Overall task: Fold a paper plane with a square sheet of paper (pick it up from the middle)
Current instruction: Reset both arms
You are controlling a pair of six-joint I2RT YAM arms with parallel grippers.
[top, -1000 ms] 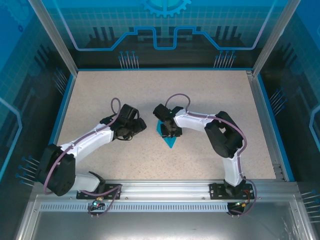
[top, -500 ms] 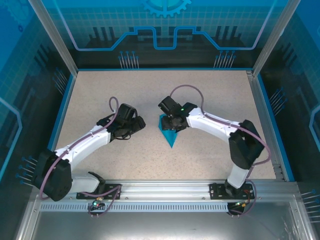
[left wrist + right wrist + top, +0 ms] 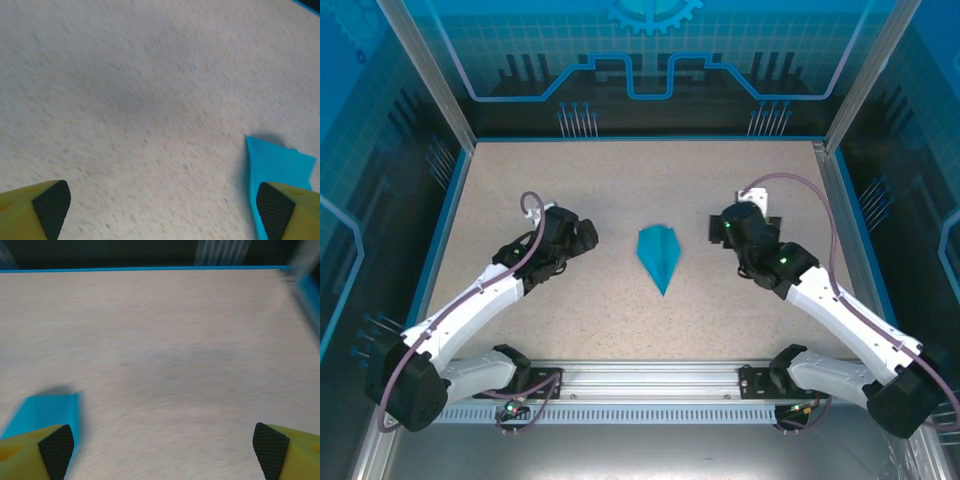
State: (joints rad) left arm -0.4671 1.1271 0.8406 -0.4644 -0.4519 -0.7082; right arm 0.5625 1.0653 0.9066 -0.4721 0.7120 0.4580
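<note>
The square sheet of paper lies folded into a cyan-blue paper plane (image 3: pixel 660 258) flat on the speckled table, its sharp point toward the near edge. My left gripper (image 3: pixel 586 236) is to its left and my right gripper (image 3: pixel 719 229) to its right, both apart from it. In the left wrist view the left gripper (image 3: pixel 161 202) is open over bare table, with the plane's wide end (image 3: pixel 278 164) by the right fingertip (image 3: pixel 276 207). In the right wrist view the right gripper (image 3: pixel 163 444) is open too, the plane (image 3: pixel 49 411) beside its left fingertip (image 3: pixel 56 446).
A blue rim (image 3: pixel 645 138) borders the table's far edge, with metal posts at the corners. An aluminium rail (image 3: pixel 650 372) carrying both arm bases runs along the near edge. Bare table surface (image 3: pixel 650 190) lies beyond the plane.
The right gripper has let go of the plane and drawn back to the right, opening wide. The left gripper has also backed off left and opened. The plane stays on the table.
</note>
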